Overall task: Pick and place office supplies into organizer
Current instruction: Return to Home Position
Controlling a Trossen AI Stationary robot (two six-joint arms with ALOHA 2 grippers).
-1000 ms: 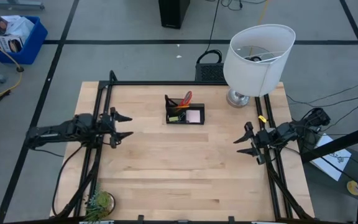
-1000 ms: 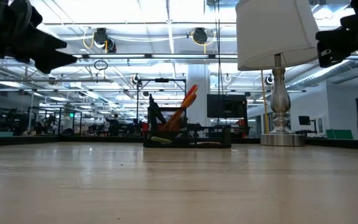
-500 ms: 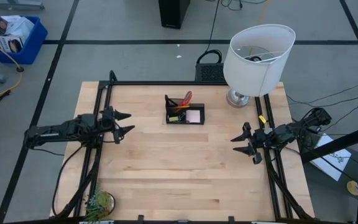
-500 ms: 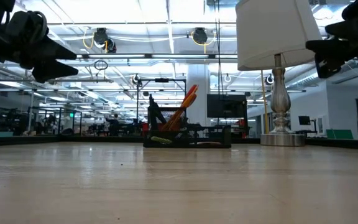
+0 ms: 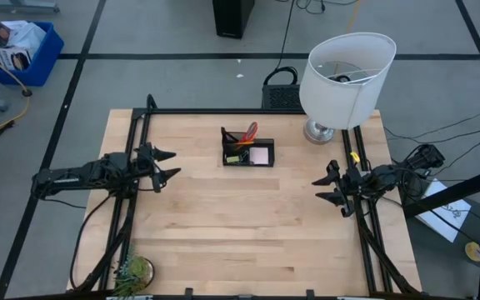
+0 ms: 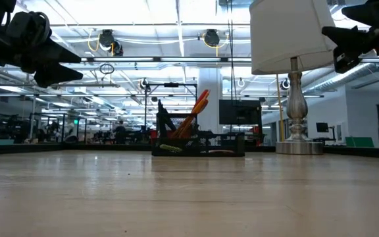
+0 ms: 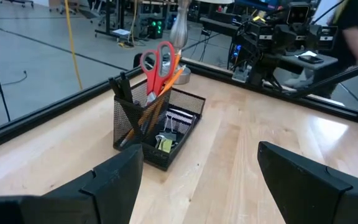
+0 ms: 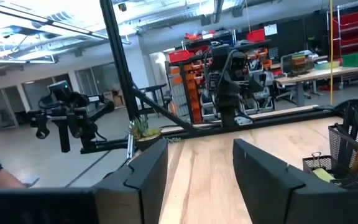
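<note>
In organizer (image 5: 247,151): scissors (image 5: 251,130) upright in cup, pad (image 5: 261,154) flat in tray. To its left, left gripper (image 5: 173,164), jaws spread, empty; to its right, right gripper (image 5: 317,190) likewise (about equally near).

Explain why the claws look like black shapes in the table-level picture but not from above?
Low view: bright ceiling lights behind the left gripper and right gripper backlight them into silhouettes and darken the organizer. High view: light falls evenly on the table, so the pink sticky-note pad shows.

Wooden table (image 5: 240,225) — organizer (image 5: 248,164) at the back, lamp (image 5: 346,79), plant (image 5: 133,272) at corners
</note>
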